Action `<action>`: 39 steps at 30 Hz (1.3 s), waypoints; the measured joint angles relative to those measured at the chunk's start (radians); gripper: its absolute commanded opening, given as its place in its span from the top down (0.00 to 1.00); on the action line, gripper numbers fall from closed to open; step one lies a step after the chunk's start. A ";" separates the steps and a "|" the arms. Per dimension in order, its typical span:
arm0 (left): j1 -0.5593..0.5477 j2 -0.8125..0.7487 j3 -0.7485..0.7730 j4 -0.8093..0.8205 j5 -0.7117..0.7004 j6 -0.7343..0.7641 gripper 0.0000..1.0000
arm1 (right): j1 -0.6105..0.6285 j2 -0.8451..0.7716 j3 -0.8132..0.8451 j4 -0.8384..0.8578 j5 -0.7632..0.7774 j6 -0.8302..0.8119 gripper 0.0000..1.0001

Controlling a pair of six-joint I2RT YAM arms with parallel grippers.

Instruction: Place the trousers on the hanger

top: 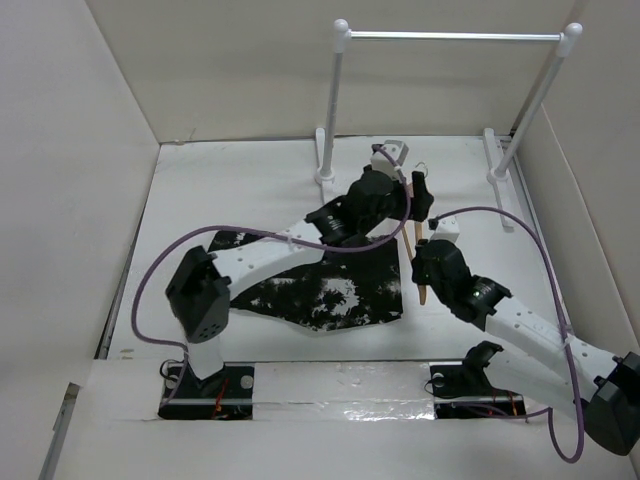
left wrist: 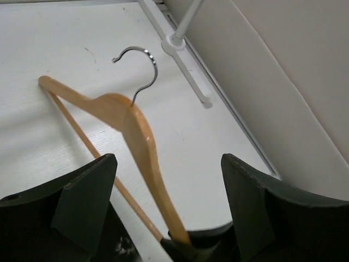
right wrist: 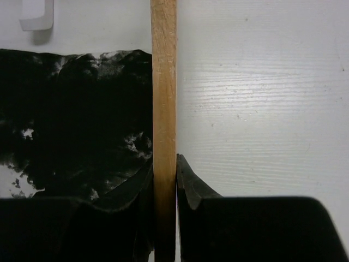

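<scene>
The right pincer (right wrist: 164, 180) is clamping one end of the stiff, light hanger (right wrist: 163, 82) right of the bench's (top: 230, 190) middle, the left pincer (left wrist: 166, 183) is hovering open over it, and the limp trousers (top: 330, 290), lying toward the near edge, are probably needing a bunched pinch.

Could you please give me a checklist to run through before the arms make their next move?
1. Right gripper shut on the hanger: ok.
2. Left gripper open, fingers either side of the hanger: ok.
3. Hook clear of the rack: ok.
4. Trousers on the hanger: not ok; they lie on the table.
5. Trousers spread flat, free of folds: cannot tell; the left arm covers part.
</scene>
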 measured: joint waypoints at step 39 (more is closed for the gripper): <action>-0.055 0.055 -0.257 0.245 -0.050 -0.269 1.00 | 0.084 -0.381 -0.045 -0.133 -0.120 0.125 0.23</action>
